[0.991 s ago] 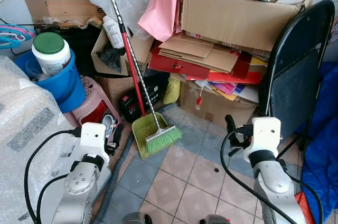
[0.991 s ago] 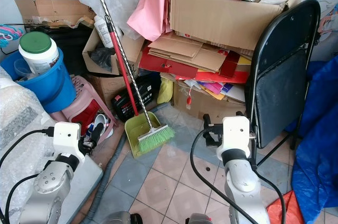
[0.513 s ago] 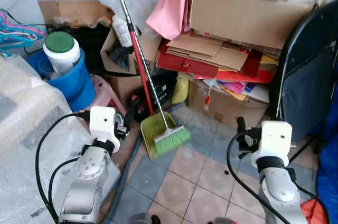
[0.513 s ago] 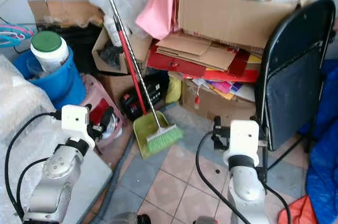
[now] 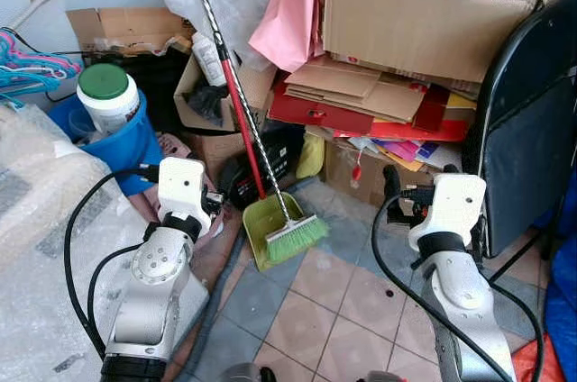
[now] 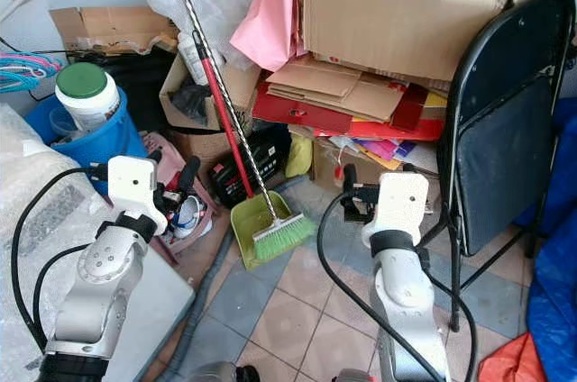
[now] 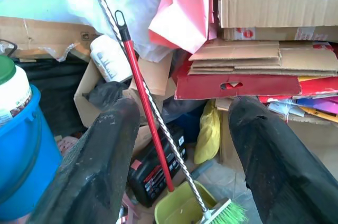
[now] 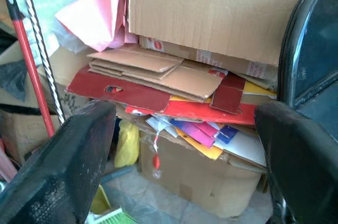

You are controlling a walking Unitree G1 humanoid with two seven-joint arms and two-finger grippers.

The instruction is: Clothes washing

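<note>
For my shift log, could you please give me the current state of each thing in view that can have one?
Left gripper: open, holding nothing.
Right gripper: open, holding nothing.
Folding chair: folded, standing.
Broom: leaning upright, bristles in the dustpan.
Dustpan: on the floor.
White jar: green lid on, in the blue bucket.

Two black fingers (image 7: 100, 171) stand spread wide apart; between them a broom with a striped handle leans over a yellow-green plastic dustpan (image 7: 182, 208).

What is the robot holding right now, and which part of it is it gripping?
Nothing. The left gripper and the right gripper are both open with only air between their fingers, raised in front of the clutter of cardboard and the broom.
</note>
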